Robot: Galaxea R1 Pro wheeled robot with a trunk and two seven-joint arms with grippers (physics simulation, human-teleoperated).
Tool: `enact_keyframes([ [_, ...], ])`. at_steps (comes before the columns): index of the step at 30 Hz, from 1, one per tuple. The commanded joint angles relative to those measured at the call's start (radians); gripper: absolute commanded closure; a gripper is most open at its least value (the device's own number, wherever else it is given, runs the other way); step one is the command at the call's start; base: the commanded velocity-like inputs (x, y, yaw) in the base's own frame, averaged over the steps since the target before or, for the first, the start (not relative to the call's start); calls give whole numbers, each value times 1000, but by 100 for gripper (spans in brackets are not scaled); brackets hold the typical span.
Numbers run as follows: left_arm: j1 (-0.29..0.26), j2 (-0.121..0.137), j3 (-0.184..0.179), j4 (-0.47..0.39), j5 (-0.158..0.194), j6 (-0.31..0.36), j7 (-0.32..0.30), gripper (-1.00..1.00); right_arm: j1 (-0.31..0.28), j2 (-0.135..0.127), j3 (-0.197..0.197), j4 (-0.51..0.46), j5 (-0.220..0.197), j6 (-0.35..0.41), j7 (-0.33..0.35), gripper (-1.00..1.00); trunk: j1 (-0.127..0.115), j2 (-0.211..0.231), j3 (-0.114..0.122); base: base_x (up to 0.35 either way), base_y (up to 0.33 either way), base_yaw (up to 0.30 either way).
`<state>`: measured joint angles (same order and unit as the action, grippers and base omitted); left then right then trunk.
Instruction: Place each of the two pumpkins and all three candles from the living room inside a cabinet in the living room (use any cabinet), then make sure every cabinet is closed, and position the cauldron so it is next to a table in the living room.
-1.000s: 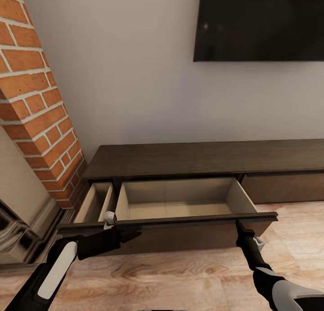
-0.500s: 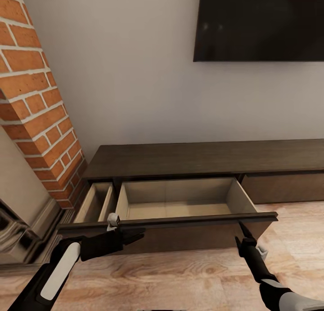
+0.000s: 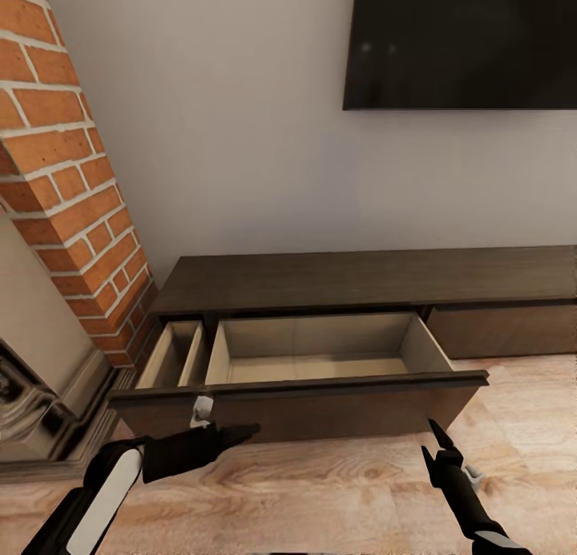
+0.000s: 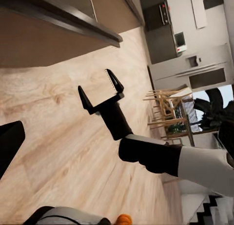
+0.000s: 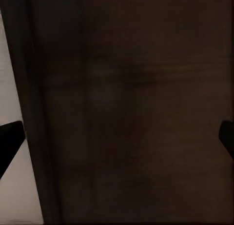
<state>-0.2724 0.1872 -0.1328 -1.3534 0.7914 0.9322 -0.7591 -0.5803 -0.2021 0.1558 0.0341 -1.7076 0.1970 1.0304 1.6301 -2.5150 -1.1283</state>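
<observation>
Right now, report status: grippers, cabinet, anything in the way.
Left gripper and right gripper open, holding nothing, short of the cabinet. Wide drawer open, empty. Nothing blocking it.

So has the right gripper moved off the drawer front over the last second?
Yes. The right gripper has backed away from the open drawer front, toward the robot, and now hangs over the wood floor.

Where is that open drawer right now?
In the head view, the big open drawer juts from the cabinet below the TV, beside the brick fireplace.
</observation>
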Motion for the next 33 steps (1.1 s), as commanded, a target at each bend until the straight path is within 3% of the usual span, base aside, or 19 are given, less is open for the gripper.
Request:
enact_keyframes([
  [1,5,0,-1,6,-3,-1,5,-100,-1,0,8,3,-11,10,7,-100,0,0,-1,-42,0,0],
  [11,61,-2,-2,16,-65,-60,61,-100,0,1,9,1,-10,10,6,-100,0,0,-1,-75,0,0],
  [20,62,-2,-4,14,-117,-110,112,-100,0,1,10,1,-10,12,5,-100,-1,0,7,-2,0,0],
  [21,62,-2,-4,14,-440,-399,398,-100,0,1,10,1,-10,12,5,-100,-2,0,11,0,0,0],
  [29,62,-2,-4,2,-436,-369,399,-100,0,0,9,3,-10,10,3,-100,-5,2,42,0,0,0],
  [33,62,-3,-4,8,-437,-302,400,-100,1,0,8,10,-10,10,0,-100,-7,3,57,0,0,0],
])
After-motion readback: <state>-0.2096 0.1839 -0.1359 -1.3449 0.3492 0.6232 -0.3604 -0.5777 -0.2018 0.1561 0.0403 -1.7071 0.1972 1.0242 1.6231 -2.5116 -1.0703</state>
